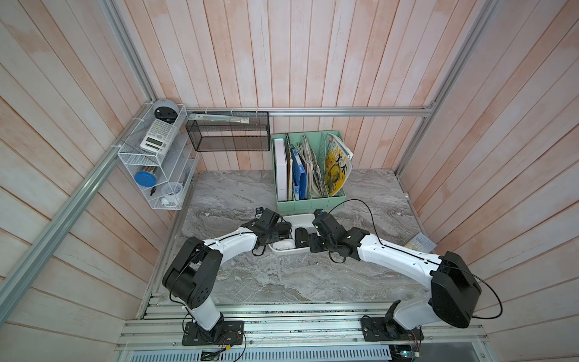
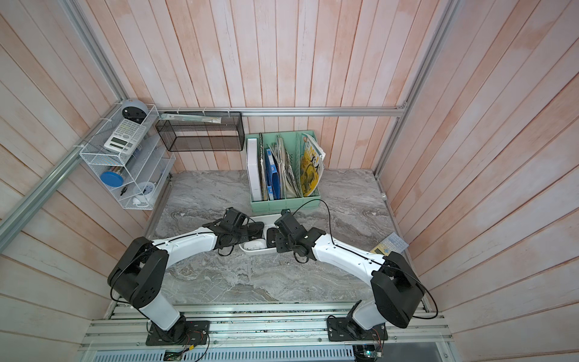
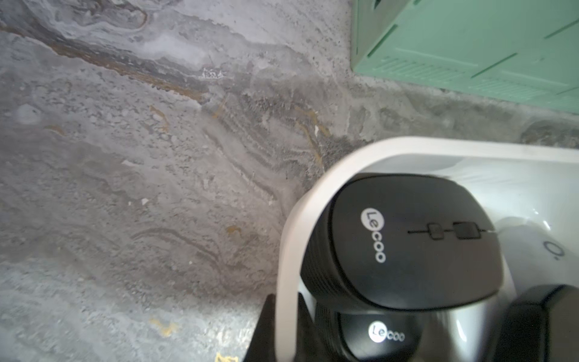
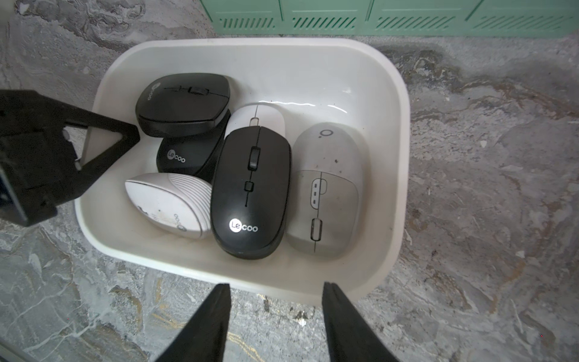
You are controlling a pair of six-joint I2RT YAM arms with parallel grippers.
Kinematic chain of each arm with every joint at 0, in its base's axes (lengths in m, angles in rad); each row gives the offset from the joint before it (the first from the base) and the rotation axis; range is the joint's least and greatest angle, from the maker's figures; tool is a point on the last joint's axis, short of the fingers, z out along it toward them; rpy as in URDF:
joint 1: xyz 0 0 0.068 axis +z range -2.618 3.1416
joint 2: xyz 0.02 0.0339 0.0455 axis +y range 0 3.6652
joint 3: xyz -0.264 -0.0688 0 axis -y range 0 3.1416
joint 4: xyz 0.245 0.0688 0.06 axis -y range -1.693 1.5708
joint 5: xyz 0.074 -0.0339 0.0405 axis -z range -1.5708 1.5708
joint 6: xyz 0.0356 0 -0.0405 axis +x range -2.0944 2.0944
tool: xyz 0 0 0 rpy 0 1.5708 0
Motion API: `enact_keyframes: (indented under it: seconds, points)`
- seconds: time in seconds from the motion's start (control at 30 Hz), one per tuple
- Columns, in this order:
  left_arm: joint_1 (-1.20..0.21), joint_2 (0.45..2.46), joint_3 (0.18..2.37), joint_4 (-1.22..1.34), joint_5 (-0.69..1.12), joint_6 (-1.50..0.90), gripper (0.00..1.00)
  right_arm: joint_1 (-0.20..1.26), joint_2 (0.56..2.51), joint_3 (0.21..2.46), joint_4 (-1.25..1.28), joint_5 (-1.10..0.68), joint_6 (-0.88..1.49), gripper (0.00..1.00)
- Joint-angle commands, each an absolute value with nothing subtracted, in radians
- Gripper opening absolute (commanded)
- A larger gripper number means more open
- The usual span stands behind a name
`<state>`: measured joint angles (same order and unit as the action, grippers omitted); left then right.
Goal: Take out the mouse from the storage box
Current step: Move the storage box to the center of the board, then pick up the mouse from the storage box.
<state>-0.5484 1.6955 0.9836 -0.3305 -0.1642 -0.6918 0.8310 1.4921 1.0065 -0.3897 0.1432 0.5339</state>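
1. Bracing the storage box point(image 3: 291, 219) with the left gripper point(image 3: 284, 308), clamped tight on the rolled white rim.
2. Sitting just beyond that pinch, inside the tub: an upper black Lecoo mouse point(image 3: 404, 241), stacked on a lower black Lecoo mouse point(image 3: 376, 337).
3. Hovering the right gripper point(image 4: 275, 290) over the marble tabletop point(image 4: 470, 219), just short of the tub's near wall, jaws spread and gripping nothing.
4. Lying straight ahead of those spread fingertips:
   - a white ribbed mouse point(image 4: 169, 203) on the left gripper's side;
   - touching it, the long black Lecoo mouse point(image 4: 250, 191);
   - touching that in turn, a grey mouse point(image 4: 326, 188) on the far side;
   - peeking out beyond them, a plain white mouse point(image 4: 257, 117).
5. Judging the step in hand: approaching for the pick, with all six mice inside the tub and none lifted.
6. Probably calling next for:
   - crossing the near wall and lowering the fingertips astride the long black mouse;
   - squeezing into tight gaps, both flanks being crowded;
   - closing, then lifting clear of the rim.
7. Comparing the views:
   - showing the rim caught between the left fingers only in the left wrist view;
   - showing the full count and layout of mice only in the right wrist view;
   - showing, in both top views, the two grippers meeting over the tub and hiding most of the mice;
   - showing there too the mint-green file organizer point(image 1: 310, 205), just behind the tub.
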Motion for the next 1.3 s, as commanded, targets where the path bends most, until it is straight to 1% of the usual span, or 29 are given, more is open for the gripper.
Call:
enact_keyframes:
  seconds: [0.0, 0.07, 0.13, 0.17, 0.23, 0.33, 0.4, 0.5, 0.57, 0.77, 0.93, 1.07, 1.27]
  points:
    - [-0.549, 1.709, 1.030, -0.291, -0.152, -0.688, 0.07, 0.837, 1.539, 1.061, -0.444, 0.171, 0.530, 0.61]
    - [-0.548, 1.701, 1.025, -0.290, -0.146, -0.680, 0.16, 0.834, 1.574, 1.094, -0.482, 0.200, 0.535, 0.65]
    - [-0.548, 1.675, 1.008, -0.294, -0.145, -0.675, 0.27, 0.825, 1.608, 1.133, -0.519, 0.199, 0.530, 0.66]
    - [-0.549, 1.654, 0.996, -0.295, -0.144, -0.672, 0.30, 0.822, 1.628, 1.159, -0.540, 0.186, 0.525, 0.66]
    - [-0.547, 1.598, 0.957, -0.294, -0.146, -0.669, 0.40, 0.821, 1.665, 1.208, -0.566, 0.130, 0.471, 0.67]
    - [-0.548, 1.469, 0.871, -0.291, -0.167, -0.671, 0.52, 0.821, 1.720, 1.261, -0.588, 0.082, 0.448, 0.69]
    - [-0.546, 1.368, 0.806, -0.293, -0.188, -0.669, 0.60, 0.821, 1.743, 1.277, -0.593, 0.088, 0.450, 0.73]
    - [-0.543, 1.202, 0.718, -0.329, -0.238, -0.658, 0.69, 0.821, 1.769, 1.291, -0.600, 0.106, 0.455, 0.79]
    - [-0.542, 1.089, 0.672, -0.372, -0.283, -0.646, 0.75, 0.821, 1.784, 1.302, -0.603, 0.109, 0.454, 0.80]
    - [-0.541, 0.802, 0.547, -0.451, -0.434, -0.632, 0.87, 0.819, 1.847, 1.348, -0.623, 0.103, 0.453, 0.81]
    - [-0.541, 0.650, 0.468, -0.432, -0.447, -0.614, 0.94, 0.816, 1.889, 1.376, -0.644, 0.112, 0.453, 0.80]
    - [-0.541, 0.617, 0.441, -0.411, -0.437, -0.584, 0.97, 0.815, 1.915, 1.388, -0.640, 0.095, 0.458, 0.80]
    - [-0.541, 0.637, 0.439, -0.391, -0.417, -0.575, 0.98, 0.815, 1.953, 1.414, -0.638, 0.082, 0.473, 0.77]
